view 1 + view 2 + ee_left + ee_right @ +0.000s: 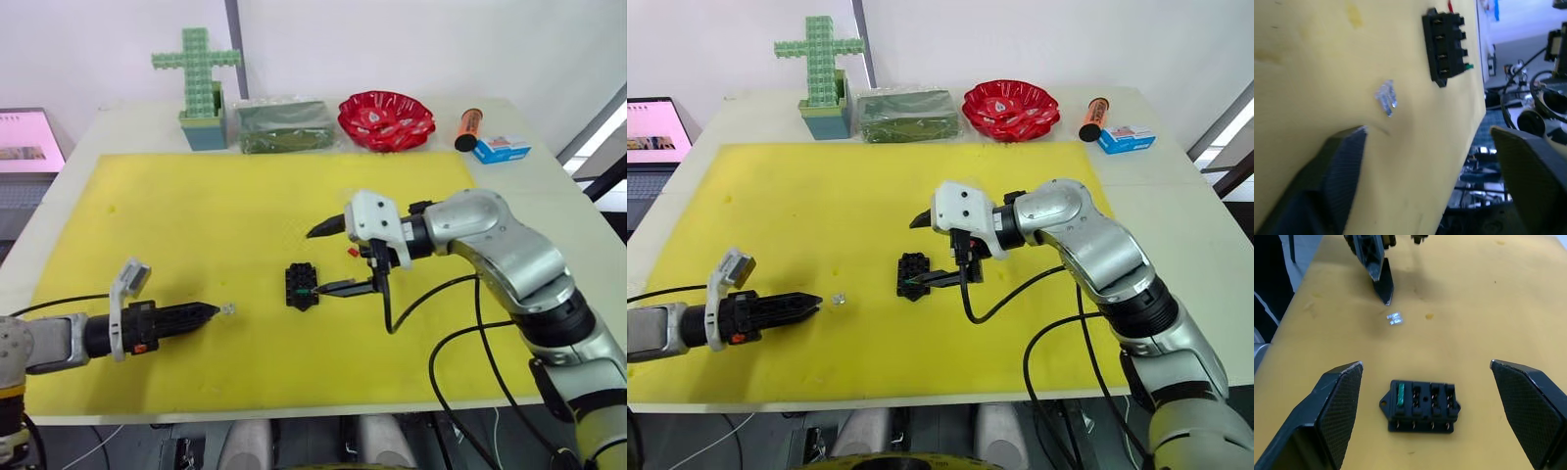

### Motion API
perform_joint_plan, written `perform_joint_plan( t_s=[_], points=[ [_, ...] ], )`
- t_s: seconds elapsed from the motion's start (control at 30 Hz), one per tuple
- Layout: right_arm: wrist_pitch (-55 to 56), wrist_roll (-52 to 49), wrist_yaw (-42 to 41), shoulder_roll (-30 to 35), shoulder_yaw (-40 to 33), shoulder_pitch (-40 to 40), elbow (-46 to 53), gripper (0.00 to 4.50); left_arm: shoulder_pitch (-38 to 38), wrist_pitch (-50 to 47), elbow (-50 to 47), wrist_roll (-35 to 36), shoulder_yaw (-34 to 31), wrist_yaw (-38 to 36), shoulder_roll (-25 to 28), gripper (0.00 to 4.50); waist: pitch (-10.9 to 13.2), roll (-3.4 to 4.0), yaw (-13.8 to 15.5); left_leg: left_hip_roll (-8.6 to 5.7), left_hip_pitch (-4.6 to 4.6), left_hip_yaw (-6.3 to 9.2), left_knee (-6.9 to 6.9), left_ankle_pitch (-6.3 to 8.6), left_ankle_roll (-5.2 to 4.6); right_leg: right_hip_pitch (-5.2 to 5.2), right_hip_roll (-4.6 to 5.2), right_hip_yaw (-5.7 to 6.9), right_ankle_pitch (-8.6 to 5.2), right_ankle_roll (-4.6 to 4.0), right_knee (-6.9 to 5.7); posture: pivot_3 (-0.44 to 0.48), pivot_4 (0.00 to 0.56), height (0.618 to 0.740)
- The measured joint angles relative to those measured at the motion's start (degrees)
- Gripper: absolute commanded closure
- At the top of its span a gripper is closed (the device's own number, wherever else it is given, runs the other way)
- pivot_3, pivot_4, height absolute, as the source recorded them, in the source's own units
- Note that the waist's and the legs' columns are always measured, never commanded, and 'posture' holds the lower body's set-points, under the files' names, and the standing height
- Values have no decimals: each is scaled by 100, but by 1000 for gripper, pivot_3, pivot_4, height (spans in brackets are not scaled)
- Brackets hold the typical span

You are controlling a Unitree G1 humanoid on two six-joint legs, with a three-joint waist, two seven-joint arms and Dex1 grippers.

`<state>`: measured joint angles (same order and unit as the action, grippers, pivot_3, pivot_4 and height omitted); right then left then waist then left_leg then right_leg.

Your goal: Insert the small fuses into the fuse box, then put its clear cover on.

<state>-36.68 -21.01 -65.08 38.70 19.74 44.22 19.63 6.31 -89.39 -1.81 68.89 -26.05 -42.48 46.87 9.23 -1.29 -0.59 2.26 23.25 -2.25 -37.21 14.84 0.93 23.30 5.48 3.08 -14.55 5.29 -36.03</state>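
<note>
Right gripper (1425, 382) spread wide, fingers well apart, holding nothing, poised over the fuse box (1421, 406). In the head views one finger reaches toward the box's right side, the other points left above it. Box lies flat on the yellow mat (245, 215), near the mat's middle. Green fuse (1400, 395) seated in an end slot; the other slots look unfilled. Red fuse (351, 252) on the mat just right of the box, close under the right gripper's white housing.

Left gripper (201, 313) low over the mat at front left, well apart from the box. In the head views the fingers look together; in the left wrist view they stand apart. Cannot tell which. Nothing held. Just beyond its tip lies a small clear piece (1386, 98), glinting, loose on the mat, between the gripper and the box; cannot tell whether it is the cover or a fuse.

Back edge of the table (549, 196), left to right: green cross (199, 83) on a block base, green packet (284, 127), red bowl (386, 119), orange tube (468, 128), blue-and-white carton (502, 149). Laptop (654, 132) off the table's left.
</note>
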Motion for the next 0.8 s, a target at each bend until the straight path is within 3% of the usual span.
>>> perform_joint_plan(
  t_s=[0.03, 0.43, 0.8],
  points=[
    [24, 9, -14, -10, 9, 19, -32, 0, -8, -44, 0, 1, -11, 54, -9, 1563, 0, 1, -1, -2, 0, 1, 1, 0, 0, 0, 2, 0, 0, 0, 0, 0, 150, 740],
    [217, 253, -93, -110, 52, 142, -282, 0, 388, -252, 318, 50, -167, 762, -839, 1563, -1, 0, 10, -18, -1, 1, 0, -3, 6, -7, 10, 1, 0, 0, 0, 0, 150, 740],
    [256, 339, -111, -111, 50, 158, -313, 0, 472, -255, 365, 44, -226, 1015, -997, 1563, -2, 1, 11, -20, -3, 7, 1, -4, 7, -9, 11, 2, 0, 0, 0, 0, 150, 740]
  ],
)
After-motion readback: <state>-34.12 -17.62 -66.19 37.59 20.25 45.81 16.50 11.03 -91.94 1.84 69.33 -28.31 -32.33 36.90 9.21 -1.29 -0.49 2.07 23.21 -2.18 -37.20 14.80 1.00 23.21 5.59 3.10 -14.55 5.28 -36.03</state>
